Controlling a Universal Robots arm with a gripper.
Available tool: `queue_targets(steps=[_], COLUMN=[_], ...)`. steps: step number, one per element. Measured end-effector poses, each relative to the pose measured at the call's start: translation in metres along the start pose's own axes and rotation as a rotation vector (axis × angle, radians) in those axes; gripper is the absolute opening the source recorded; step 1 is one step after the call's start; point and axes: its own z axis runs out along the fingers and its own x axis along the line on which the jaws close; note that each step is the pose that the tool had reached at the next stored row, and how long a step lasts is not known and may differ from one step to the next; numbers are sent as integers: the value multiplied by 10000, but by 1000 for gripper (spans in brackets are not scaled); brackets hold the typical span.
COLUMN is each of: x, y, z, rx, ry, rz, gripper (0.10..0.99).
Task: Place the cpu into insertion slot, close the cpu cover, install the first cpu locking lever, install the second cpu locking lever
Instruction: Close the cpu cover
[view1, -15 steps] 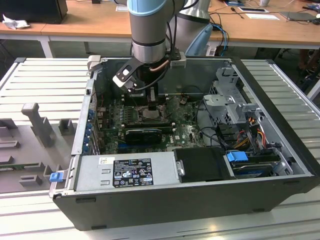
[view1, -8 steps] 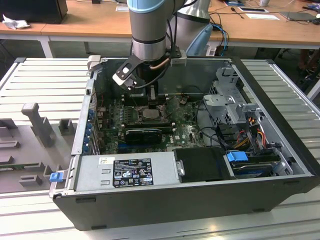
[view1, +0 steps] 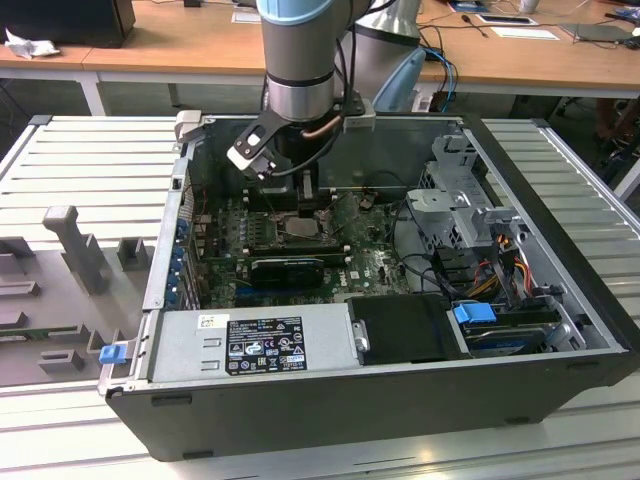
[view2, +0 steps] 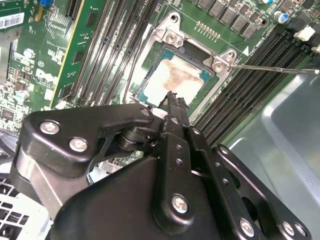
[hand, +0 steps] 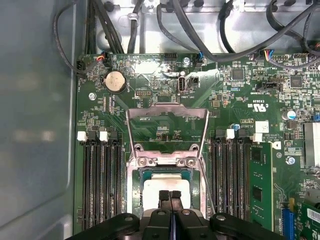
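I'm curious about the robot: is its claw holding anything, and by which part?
Nothing. The gripper is shut empty, its tip over the cpu in the insertion slot.

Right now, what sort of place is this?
Probably a lab or workshop bench: an open computer case lies on a ribbed metal table, wooden desks stand behind, and the gripper is at the cpu.

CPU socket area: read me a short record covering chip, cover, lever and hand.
cpu: seated in the insertion slot, metal top up
cpu cover: swung open, clear of the cpu
locking lever: thin rod sticking out from the slot's corner over the RAM slots
hand: shut, tips down at the cpu's top, holding nothing
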Motion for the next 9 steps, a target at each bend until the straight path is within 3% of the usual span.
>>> queue_targets(steps=[2, 9], x=[2, 3], y=[4, 8], z=[-54, -102], rx=[-1, 0], ry=[-2, -3], rz=[0, 0], gripper=[106, 106])
